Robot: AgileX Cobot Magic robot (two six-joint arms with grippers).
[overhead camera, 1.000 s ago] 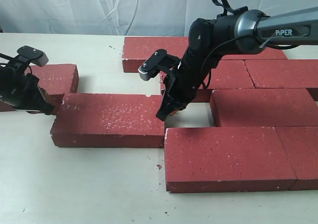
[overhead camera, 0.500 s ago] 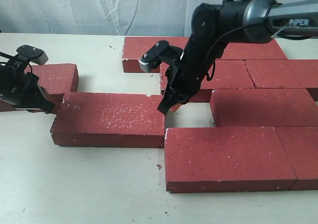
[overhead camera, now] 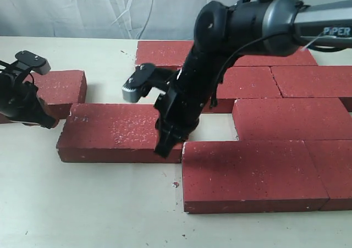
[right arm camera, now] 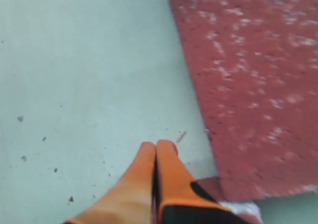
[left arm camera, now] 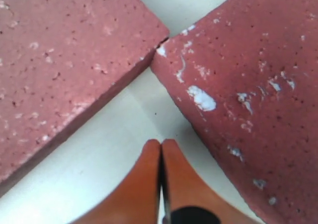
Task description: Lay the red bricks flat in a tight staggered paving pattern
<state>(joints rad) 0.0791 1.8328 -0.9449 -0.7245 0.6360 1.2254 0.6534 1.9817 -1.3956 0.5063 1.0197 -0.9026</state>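
Observation:
Several red bricks lie flat. Packed rows fill the right side, with one brick at the back (overhead camera: pixel 162 51) and two in front (overhead camera: pixel 247 174). A loose long brick (overhead camera: pixel 113 131) lies left of the front ones, and another brick (overhead camera: pixel 61 87) sits at the far left. My right gripper (overhead camera: pixel 163 149) is shut and empty, its tip raised near the loose brick's front right corner; the brick (right arm camera: pixel 248 75) lies beside the gripper (right arm camera: pixel 157 145). My left gripper (overhead camera: pixel 47 121) is also shut and empty (left arm camera: pixel 161 143), on bare table where the left brick (left arm camera: pixel 64 60) and loose brick (left arm camera: pixel 248 85) nearly touch corners.
A pale table (overhead camera: pixel 82 204) carries everything, with a white cloth backdrop (overhead camera: pixel 82 9) behind. A gap of bare table (overhead camera: pixel 217 128) shows between the loose brick's right end and the third-row brick (overhead camera: pixel 291 119). Small crumbs (overhead camera: pixel 175 184) lie in front.
My right arm has swung from the gap behind the loose brick's right end forward and leftward to its front right corner. The left gripper and bricks have hardly shifted.

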